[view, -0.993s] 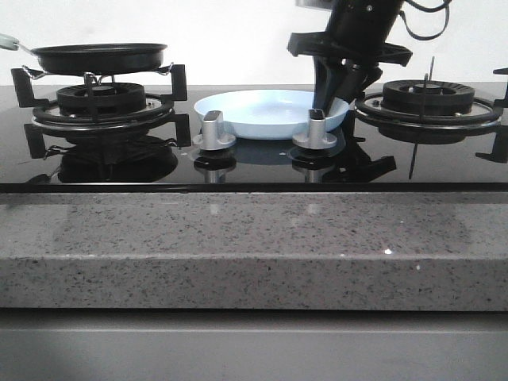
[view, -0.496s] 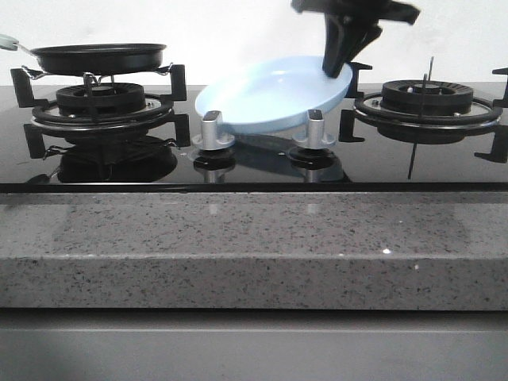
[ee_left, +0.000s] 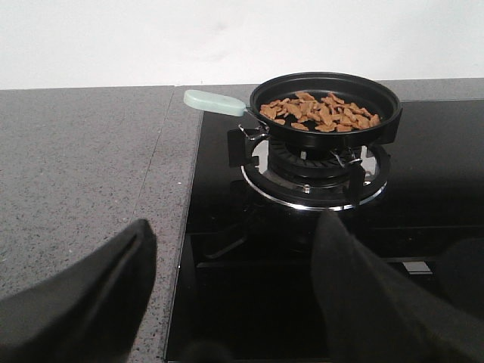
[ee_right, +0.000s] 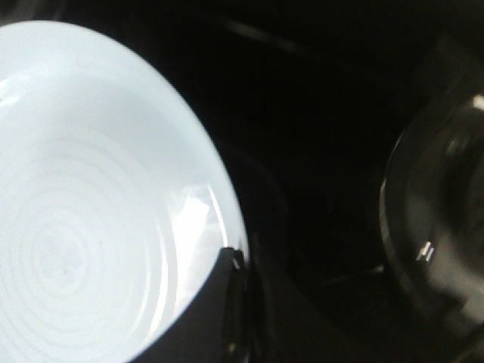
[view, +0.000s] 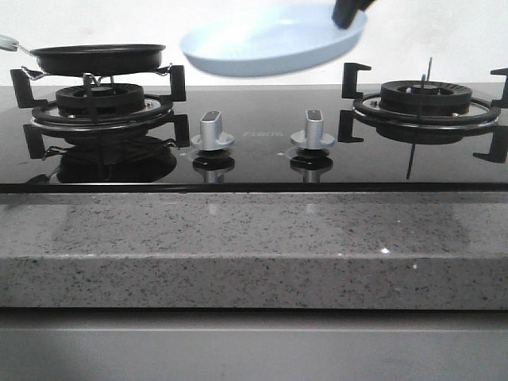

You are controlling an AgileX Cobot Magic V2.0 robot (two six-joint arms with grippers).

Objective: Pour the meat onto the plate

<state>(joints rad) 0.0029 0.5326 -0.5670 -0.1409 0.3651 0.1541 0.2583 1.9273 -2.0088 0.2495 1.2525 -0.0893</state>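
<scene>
In the front view the plate (view: 274,41) hangs in the air above the stove top (view: 254,155), tilted, its right edge higher and pinched by the right gripper (view: 349,12), of which only the dark tips show at the top edge. The frying pan (view: 98,57) sits on the left burner (view: 101,103); the right burner (view: 427,99) is bare. Two silver knobs (view: 213,131) stand between the burners, below the plate.

In the left wrist view the left gripper (ee_left: 227,302) is spread wide with nothing between its fingers (ee_left: 363,295), held over the black glass near the grey counter (ee_left: 83,166). Ahead, the pan holds the meat (ee_left: 321,112), a loose layer of brown pieces, and its pale green handle (ee_left: 214,102) points toward the counter.

In the right wrist view the plate fills the frame's bright side, unfilled, with a dark finger (ee_right: 219,318) clamped over its rim.
</scene>
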